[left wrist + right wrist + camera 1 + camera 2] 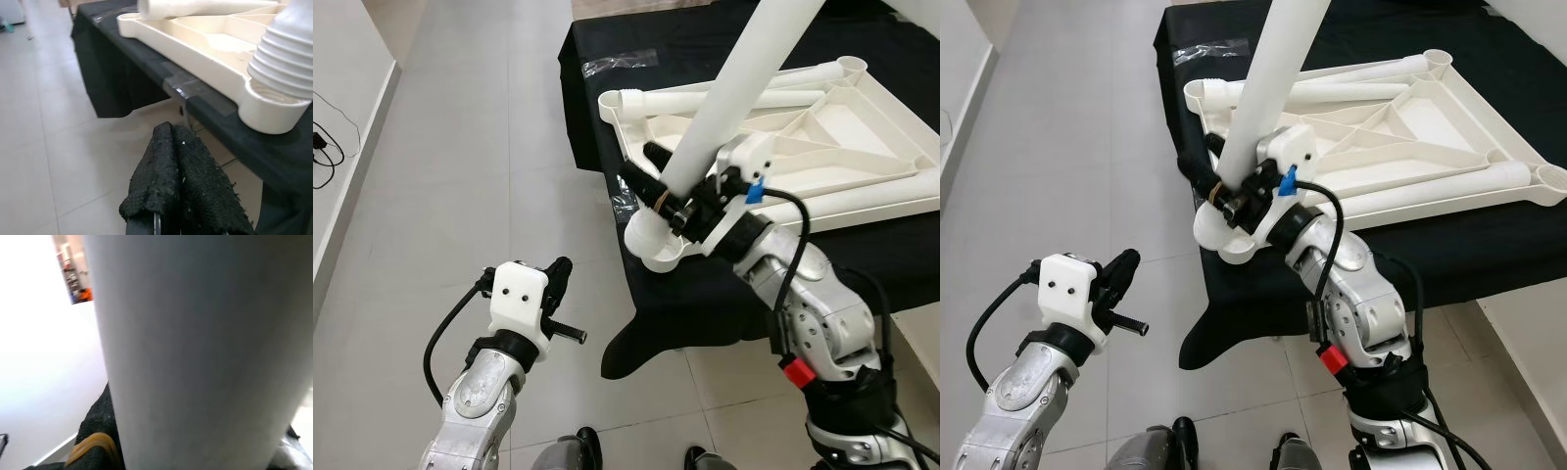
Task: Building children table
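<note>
— Table top (822,147) first: where is it?

— It lies upside down on the black cloth (705,39), so its corner holes face up. One corner rests just inside the cloth's edge.

— Why is the leg (724,108) held like that?

— The right gripper (671,191) is closed around the white leg, low down. The leg's ridged end is just above the near corner socket (656,245). The leg leans, so I think it is still being lined up.

— And the left gripper (558,279)?

— It hangs over the floor (460,147), beside the cloth's edge, holding nothing. Its two fingers (181,186) are pressed together.

— What else is around?

— More white legs (724,96) lie along the table top's far side. A clear plastic bag (619,63) lies on the cloth behind it.

— Anything in the way?

— The right gripper sits close to the socket, so there is little room there. The leaning leg could slip out, I think.
</note>
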Controlling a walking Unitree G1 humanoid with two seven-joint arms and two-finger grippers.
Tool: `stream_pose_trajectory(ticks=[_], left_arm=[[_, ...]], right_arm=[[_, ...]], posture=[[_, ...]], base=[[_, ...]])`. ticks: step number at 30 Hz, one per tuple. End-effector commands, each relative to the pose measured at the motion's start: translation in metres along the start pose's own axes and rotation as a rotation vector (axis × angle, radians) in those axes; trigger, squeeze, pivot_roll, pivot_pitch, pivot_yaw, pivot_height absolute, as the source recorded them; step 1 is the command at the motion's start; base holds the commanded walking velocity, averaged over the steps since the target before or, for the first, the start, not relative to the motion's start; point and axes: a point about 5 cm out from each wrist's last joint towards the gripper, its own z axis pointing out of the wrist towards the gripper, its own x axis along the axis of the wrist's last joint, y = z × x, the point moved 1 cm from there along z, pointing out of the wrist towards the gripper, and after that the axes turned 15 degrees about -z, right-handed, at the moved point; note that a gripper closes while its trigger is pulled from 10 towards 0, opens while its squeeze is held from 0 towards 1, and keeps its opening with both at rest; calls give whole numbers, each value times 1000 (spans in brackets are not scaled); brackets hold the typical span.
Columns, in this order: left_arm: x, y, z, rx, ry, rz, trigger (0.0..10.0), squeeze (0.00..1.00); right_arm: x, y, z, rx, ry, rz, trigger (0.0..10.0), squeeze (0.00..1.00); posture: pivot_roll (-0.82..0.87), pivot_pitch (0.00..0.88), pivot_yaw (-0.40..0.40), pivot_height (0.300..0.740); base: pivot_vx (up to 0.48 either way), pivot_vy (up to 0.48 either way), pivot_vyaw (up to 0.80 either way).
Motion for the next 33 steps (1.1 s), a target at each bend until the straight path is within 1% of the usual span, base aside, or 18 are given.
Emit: stream_pose_trajectory(ticks=[1, 5, 8, 10, 12, 13, 14, 16, 20, 21, 25, 27, 30, 33], left_arm=[[-7, -3, -3, 13, -37, -22, 10000, 0], [-9, -3, -4, 16, -45, -39, 10000, 0], [-14, -3, -7, 14, -60, -47, 10000, 0], [-24, -4, -12, 12, -95, -59, 10000, 0], [-24, -4, -12, 12, -95, -59, 10000, 0], [-27, -4, -14, 12, -106, -62, 10000, 0], [-32, -5, -17, 13, -124, -70, 10000, 0], [-34, -5, -18, 12, -129, -70, 10000, 0], [-35, -6, -18, 11, -130, -69, 10000, 0], [-35, -8, -16, 35, -130, -77, 10000, 0], [-36, -9, -15, 42, -139, -75, 10000, 0], [-37, -9, -14, 32, -145, -60, 10000, 0], [-36, -7, -14, 8, -141, -63, 10000, 0], [-34, -6, -14, -2, -129, -73, 10000, 0]], right_arm=[[3, -5, 1, 31, 24, -18, 10000, 0], [5, -3, 2, -3, 41, -13, 10000, 0], [2, -4, 4, -2, 16, -37, 10000, 0], [-3, -8, 3, 14, -5, -51, 10000, 0], [-3, -8, 3, 14, -5, -51, 10000, 0], [-5, -11, 2, 22, -11, -55, 10000, 0], [-13, -20, 0, 52, -36, -67, 10000, 0], [-19, -26, -3, 69, -54, -68, 10000, 0], [-22, -28, -4, 71, -62, -67, 10000, 0], [-26, -27, -5, 64, -74, -72, 10000, 0], [-28, -27, -6, 60, -80, -75, 10000, 0], [-28, -25, -7, 65, -75, -86, 10000, 0], [-24, -25, -7, 99, -53, -144, 10000, 0], [-26, -26, -7, 99, -49, -148, 10000, 0]], posture=[[30, 194, 13, 740], [29, 192, 16, 740], [28, 191, 21, 740], [27, 183, 28, 740], [27, 183, 28, 740], [27, 183, 28, 740], [24, 179, 32, 740], [24, 173, 35, 740], [21, 170, 38, 740], [18, 164, 40, 740], [17, 160, 40, 740], [16, 155, 42, 740], [16, 155, 46, 740], [19, 154, 46, 740]], base=[[0, -480, 775], [0, -480, 380], [0, -480, 0], [0, -480, 0], [0, -480, 0], [0, -480, 0], [0, -480, 0], [0, -480, 0], [0, -480, 0], [0, 0, 0], [0, 0, 0], [0, 0, 0], [0, 0, 800], [205, 0, 800]])
